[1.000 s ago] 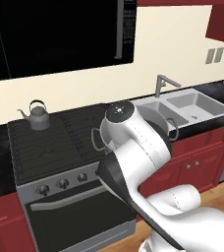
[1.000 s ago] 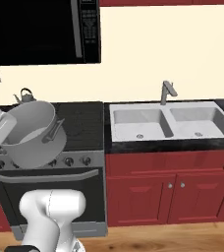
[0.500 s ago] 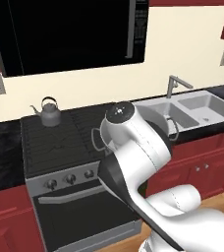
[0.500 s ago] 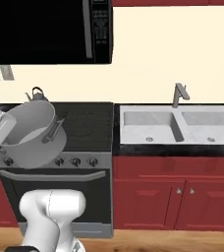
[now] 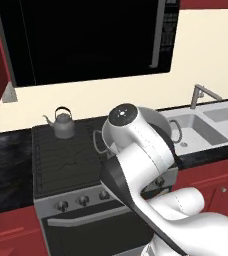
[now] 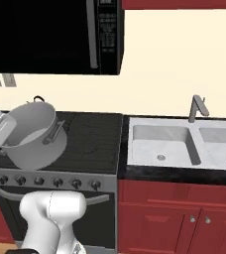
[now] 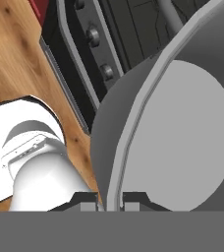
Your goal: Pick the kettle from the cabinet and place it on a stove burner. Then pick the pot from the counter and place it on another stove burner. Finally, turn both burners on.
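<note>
Gripper (image 7: 109, 203) is nearly closed, pinching the pot (image 6: 35, 134) by its rim wall (pot tilted, left of frame). Such a thin, off-centre hold could let it swing or slip, possibly knocking the kettle (image 5: 63, 123) on the upper-left burner.

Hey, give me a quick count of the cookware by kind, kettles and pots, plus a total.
Kettles: 1, the kettle standing on the back of the stove.
Pots: 1, the pot, tilted and gripped at its rim by the gripper.
Total: 2

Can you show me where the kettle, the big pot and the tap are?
kettle (image 5: 63, 125), left base view, on its round grey body.
pot (image 6: 35, 144), right base view, on its outer side wall.
tap (image 6: 198, 106), right base view, on its bent spout.
</note>
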Available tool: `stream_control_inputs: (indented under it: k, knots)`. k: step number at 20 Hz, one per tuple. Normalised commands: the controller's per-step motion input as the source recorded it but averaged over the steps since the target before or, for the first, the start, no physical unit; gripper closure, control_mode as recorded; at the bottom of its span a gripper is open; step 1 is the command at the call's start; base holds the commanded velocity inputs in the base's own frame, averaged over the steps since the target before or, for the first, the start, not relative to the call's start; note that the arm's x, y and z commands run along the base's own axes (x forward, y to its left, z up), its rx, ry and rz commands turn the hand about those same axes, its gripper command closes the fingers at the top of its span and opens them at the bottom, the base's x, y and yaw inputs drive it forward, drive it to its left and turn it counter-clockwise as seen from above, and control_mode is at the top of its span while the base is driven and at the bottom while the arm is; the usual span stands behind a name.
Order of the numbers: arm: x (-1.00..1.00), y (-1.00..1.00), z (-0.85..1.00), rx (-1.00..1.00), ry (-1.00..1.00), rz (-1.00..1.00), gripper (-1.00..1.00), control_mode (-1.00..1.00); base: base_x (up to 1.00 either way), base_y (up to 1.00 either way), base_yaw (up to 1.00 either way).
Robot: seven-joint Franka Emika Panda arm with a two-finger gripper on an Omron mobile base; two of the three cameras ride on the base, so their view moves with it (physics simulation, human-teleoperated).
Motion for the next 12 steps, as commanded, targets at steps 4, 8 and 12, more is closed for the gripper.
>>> stream_control_inputs:
  k: [4, 8, 12]
  knots:
    - [0.0, 0.0, 0.0, 0.0, 0.0, 0.0, 1.0, 1.0, 0.14, -0.12, 0.16]
    - [0.0, 0.0, 0.0, 0.0, 0.0, 0.0, 1.0, 1.0, -0.26, -0.24, 0.14]
    - [0.0, 0.0, 0.0, 0.0, 0.0, 0.0, 1.0, 1.0, -0.08, -0.21, 0.19]
